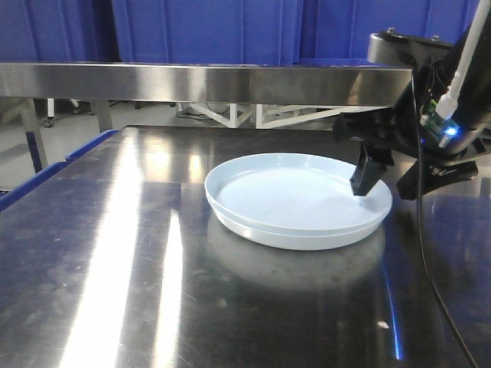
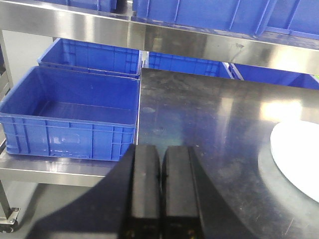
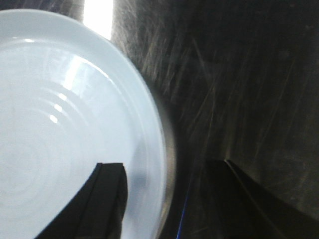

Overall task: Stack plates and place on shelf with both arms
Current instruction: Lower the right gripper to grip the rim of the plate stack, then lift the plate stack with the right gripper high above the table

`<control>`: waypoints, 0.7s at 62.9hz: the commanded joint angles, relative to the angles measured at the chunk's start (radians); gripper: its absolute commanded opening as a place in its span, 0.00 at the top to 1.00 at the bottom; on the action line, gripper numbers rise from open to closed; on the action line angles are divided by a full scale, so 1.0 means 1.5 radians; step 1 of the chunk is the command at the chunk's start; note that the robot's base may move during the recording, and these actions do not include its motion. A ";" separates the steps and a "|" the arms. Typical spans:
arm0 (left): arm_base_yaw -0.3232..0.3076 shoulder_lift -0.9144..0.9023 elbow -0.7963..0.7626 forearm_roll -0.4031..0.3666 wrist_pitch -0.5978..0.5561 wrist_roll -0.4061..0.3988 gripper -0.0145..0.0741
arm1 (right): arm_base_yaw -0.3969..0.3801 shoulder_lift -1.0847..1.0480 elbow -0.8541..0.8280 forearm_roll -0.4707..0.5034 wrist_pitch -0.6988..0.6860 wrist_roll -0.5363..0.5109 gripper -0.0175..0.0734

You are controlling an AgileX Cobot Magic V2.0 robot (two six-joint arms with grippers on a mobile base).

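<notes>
- On the steel table (image 1: 115, 268), right of its middle, we have the plates (image 1: 295, 201) lying nested one in the other. A thin seam round the rim is all that tells the two apart, so the stacking looks done and the lift to the shelf (image 1: 207, 80) is what remains.
- At the stack's right edge our right gripper (image 1: 383, 186) straddles the rim. It is spread wide, with one finger over the plate's inner floor and the other outside above the table, and it grips nothing yet.
- To do this step well, we judge that we should lower until the outer finger can get beneath the bottom plate's rim and then close on both rims together. Pinching the upper plate alone would leave the lower one behind.
- We would keep the squeeze gentle and square to the edge, since smooth plastic on polished steel will likely slide away from a skewed pinch.
- Our left gripper (image 2: 160, 189) is clenched on nothing and hangs at the table's far left edge, well apart from the plates. It needs to open and take the opposite rim before we raise the stack level.
- Beyond the table's left edge sit blue bins (image 2: 70, 114).
</notes>
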State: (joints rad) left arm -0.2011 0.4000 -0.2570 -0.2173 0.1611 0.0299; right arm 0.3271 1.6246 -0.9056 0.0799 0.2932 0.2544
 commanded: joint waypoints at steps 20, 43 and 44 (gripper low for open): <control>-0.003 0.002 -0.020 -0.004 -0.063 -0.003 0.74 | -0.001 -0.021 -0.019 -0.007 -0.038 -0.003 0.37; -0.003 0.002 -0.020 -0.004 -0.063 -0.003 0.74 | -0.001 -0.022 -0.019 -0.007 -0.051 -0.003 0.67; -0.003 0.002 -0.020 -0.004 -0.063 -0.003 0.74 | -0.001 -0.022 -0.019 -0.007 -0.053 -0.003 0.70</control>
State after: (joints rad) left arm -0.2011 0.4000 -0.2570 -0.2173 0.1605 0.0299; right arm 0.3271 1.6309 -0.9056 0.0799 0.2842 0.2544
